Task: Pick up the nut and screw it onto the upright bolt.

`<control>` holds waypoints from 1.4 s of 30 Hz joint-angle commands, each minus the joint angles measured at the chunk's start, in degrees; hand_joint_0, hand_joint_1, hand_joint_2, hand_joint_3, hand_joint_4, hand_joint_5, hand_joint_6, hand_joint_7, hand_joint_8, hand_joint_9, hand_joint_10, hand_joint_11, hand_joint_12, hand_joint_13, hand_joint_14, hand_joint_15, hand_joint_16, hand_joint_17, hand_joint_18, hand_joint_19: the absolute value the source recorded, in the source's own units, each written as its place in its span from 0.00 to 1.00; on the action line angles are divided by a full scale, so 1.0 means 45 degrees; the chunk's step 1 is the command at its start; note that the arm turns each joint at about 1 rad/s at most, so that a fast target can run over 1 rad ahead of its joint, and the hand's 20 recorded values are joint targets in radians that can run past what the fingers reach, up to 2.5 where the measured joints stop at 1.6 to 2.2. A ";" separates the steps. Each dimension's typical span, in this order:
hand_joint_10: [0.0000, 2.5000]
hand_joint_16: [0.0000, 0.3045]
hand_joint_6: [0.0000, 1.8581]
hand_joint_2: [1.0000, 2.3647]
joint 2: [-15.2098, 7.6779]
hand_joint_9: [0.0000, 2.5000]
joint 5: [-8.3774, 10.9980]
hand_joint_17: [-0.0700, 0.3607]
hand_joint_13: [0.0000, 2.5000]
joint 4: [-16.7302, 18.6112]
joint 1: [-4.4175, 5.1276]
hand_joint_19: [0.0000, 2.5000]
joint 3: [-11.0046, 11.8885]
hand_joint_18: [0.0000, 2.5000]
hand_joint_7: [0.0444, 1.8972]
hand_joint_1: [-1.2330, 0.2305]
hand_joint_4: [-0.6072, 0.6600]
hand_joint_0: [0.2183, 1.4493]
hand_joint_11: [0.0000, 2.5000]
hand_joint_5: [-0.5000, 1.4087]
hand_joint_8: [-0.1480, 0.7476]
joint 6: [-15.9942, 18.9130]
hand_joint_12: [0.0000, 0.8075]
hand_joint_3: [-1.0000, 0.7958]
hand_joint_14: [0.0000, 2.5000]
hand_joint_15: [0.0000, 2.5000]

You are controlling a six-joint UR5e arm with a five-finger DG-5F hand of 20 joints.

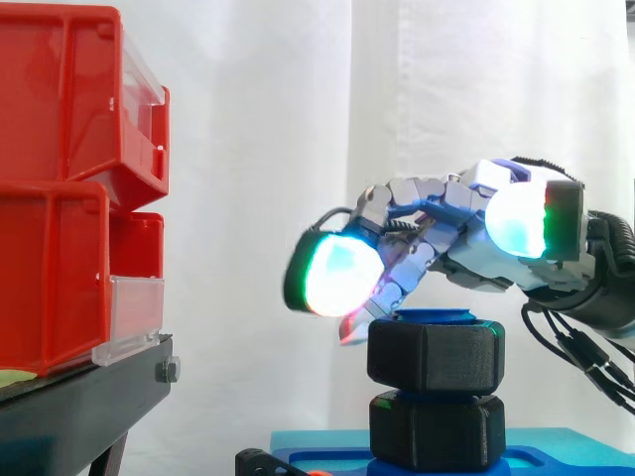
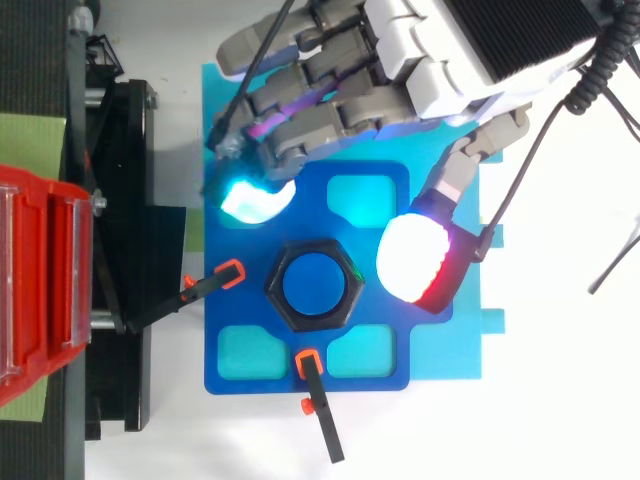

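One blue bolt (image 2: 312, 285) is seen upright at the middle of a dark blue plate (image 2: 305, 225). Two black hexagonal pieces are counted on it in the side view. The nut (image 1: 437, 355) is seated at the top, with the bolt's blue end showing just above it, and a lower hexagonal piece (image 1: 437, 430) is stacked directly beneath.

One hand (image 2: 440, 60) is brought in from 1 o'clock and is held above the nut. It is released: its fingers are loosely bent and nothing is grasped. One cyan fingertip (image 2: 252, 200) is placed at 11 o'clock of the nut and the white thumb pad (image 2: 415, 258) at 3 o'clock, both apart from it.

Two orange-tipped clamps (image 2: 230, 272) (image 2: 308, 362) are set at 9 and 6 o'clock, close to the nut's edge. Four pale recesses (image 2: 362, 200) are counted in the plate.

Two red bins (image 1: 60, 99) (image 1: 50, 278) are stacked on one black stand (image 1: 79, 397) at 9 o'clock, just beside the plate's left edge. Open room is left at 3 and 6 o'clock of the plate.
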 commanded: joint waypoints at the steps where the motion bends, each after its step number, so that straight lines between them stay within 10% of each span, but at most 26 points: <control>1: 0.00 0.07 0.27 0.00 0.0019 0.33 -0.0001 0.28 0.25 0.0001 0.0061 0.00 0.0113 0.14 0.33 0.73 0.61 0.23 0.00 0.21 0.38 0.0017 0.24 0.28 0.00 0.00; 16: 0.00 0.08 0.27 0.00 0.0000 0.29 0.0410 0.29 0.21 -0.0351 0.0530 0.00 0.0132 0.09 0.33 0.75 0.61 0.22 0.00 0.21 0.38 -0.0315 0.27 0.28 0.00 0.00; 30: 0.00 0.08 0.27 0.00 0.0000 0.27 0.0800 0.30 0.18 -0.1601 0.1018 0.00 -0.0024 0.06 0.57 0.76 0.66 0.22 0.00 0.23 0.41 -0.0940 0.30 0.28 0.00 0.00; 42: 0.00 0.08 0.27 0.00 0.0000 0.28 0.0761 0.29 0.20 -0.1542 0.0823 0.00 -0.0063 0.07 0.74 0.75 0.61 0.22 0.00 0.24 0.42 -0.0920 0.30 0.28 0.00 0.00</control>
